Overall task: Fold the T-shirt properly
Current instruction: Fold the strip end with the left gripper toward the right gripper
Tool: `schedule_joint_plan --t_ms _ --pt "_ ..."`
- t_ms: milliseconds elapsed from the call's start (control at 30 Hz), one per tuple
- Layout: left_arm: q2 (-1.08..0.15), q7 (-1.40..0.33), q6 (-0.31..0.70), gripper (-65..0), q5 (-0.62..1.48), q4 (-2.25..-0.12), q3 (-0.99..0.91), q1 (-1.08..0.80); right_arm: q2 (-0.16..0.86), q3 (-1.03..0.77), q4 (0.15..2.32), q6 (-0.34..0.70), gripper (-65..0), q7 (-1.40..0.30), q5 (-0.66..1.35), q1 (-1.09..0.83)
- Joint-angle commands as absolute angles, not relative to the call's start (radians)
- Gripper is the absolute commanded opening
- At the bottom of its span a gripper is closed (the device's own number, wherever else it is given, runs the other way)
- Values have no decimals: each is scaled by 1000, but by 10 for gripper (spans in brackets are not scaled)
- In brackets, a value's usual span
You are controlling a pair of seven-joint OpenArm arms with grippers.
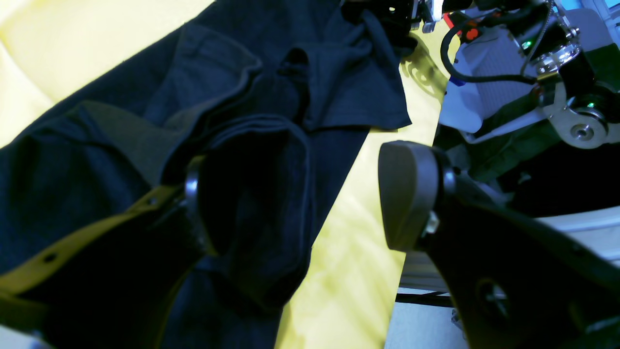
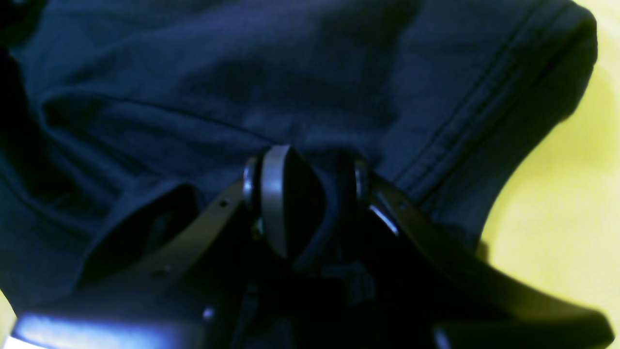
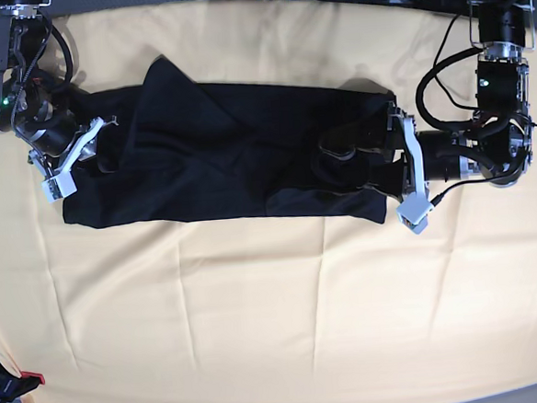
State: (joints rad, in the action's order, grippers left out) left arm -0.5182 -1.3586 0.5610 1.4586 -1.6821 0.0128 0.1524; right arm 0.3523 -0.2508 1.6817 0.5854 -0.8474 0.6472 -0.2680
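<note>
Left gripper (image 1: 310, 203) jaws apart over the T-shirt (image 3: 219, 159) edge; right gripper (image 2: 310, 194) pinches a fold; yellow cloth (image 3: 259, 331) lies bare nearby.

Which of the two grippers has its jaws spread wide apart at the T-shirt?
The left gripper: its pads stand far apart, with T-shirt fabric behind one. The right gripper has its pads close together in cloth.

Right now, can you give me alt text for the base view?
A black T-shirt lies folded into a long band across a pale yellow cloth. The left end effector sits at its right end and the right end effector at its left end.
</note>
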Motion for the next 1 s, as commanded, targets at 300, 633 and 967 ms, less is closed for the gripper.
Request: schedule_joint_plan --t_ms 300,633,967 --pt "-436 -1382 502 -194 1484 -1700 4 157 361 -249 1681 584 -452 -901 635 -271" --pt "-410 -1362 409 -194 1484 -1744 19 115 361 -249 1681 584 -452 -889 635 -268" --pt "-366 -1359 424 -194 1484 -1876 28 48 360 -249 1681 584 -452 -875 635 -266"
